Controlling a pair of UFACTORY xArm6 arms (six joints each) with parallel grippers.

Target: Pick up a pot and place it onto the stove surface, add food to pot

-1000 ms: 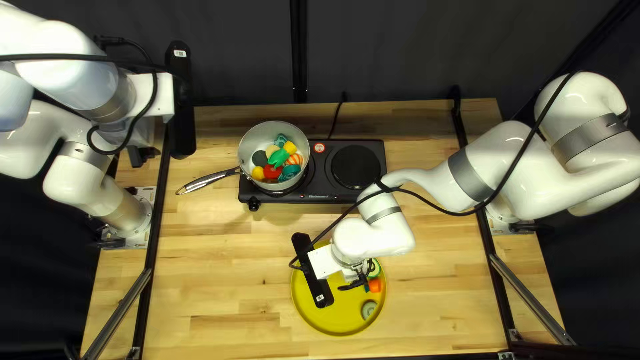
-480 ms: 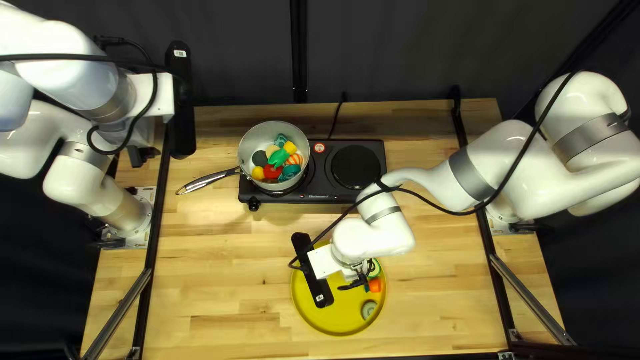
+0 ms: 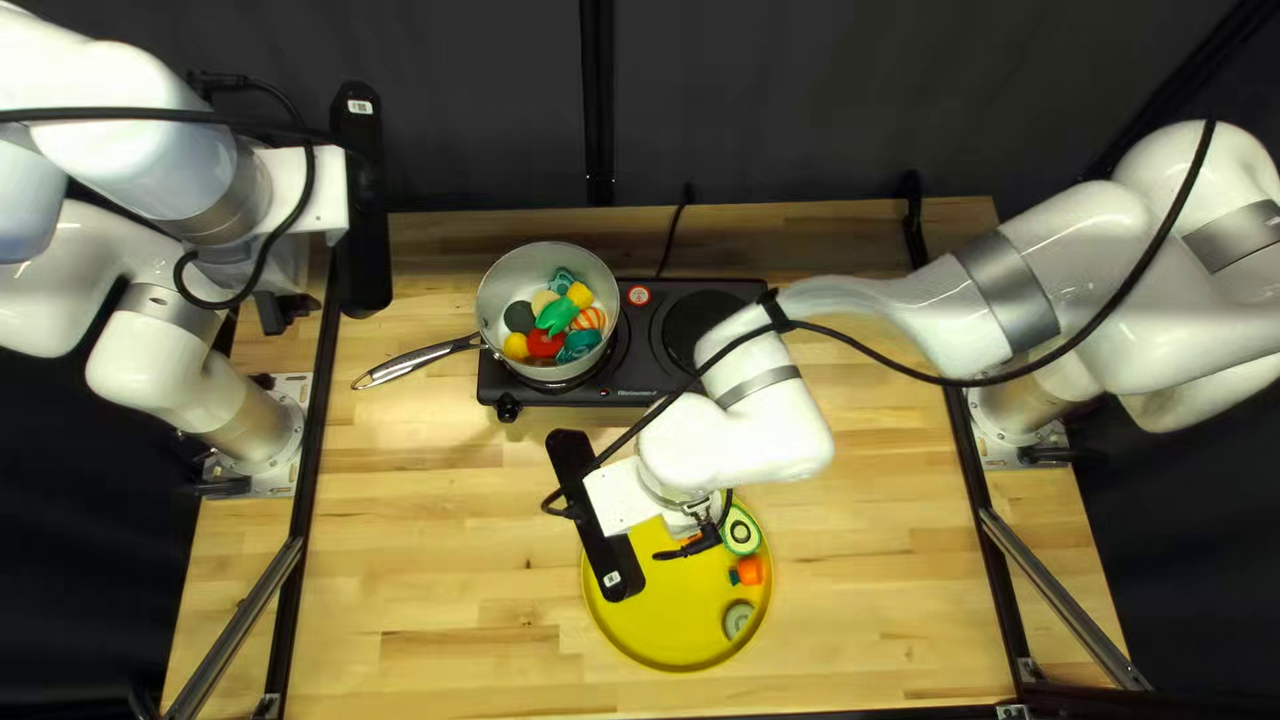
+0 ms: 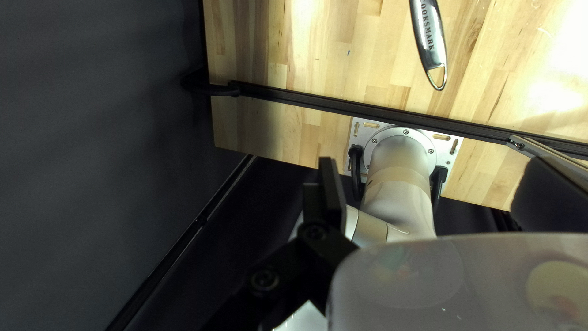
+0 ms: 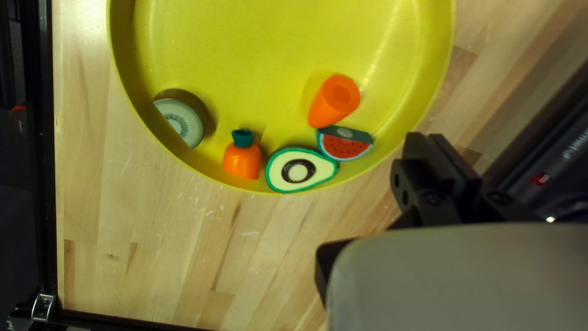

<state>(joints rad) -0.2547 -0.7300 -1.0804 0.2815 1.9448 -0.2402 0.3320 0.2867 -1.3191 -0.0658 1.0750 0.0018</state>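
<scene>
Pot (image 3: 497,290) on stove (image 3: 645,340), plate (image 3: 670,625) before it
Food (image 3: 555,318) lies in the pot; seemingly five pieces (image 5: 296,172) lie along the plate's rim

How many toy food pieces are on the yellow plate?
5, all by the rim of the plate: kiwi slice, beside it carrot top, then avocado half, watermelon wedge, carrot tip inward.

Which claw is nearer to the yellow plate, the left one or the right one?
Right. The right claw hangs over the far part of the yellow plate. The left claw is far from it, past the left edge of the table.
</scene>
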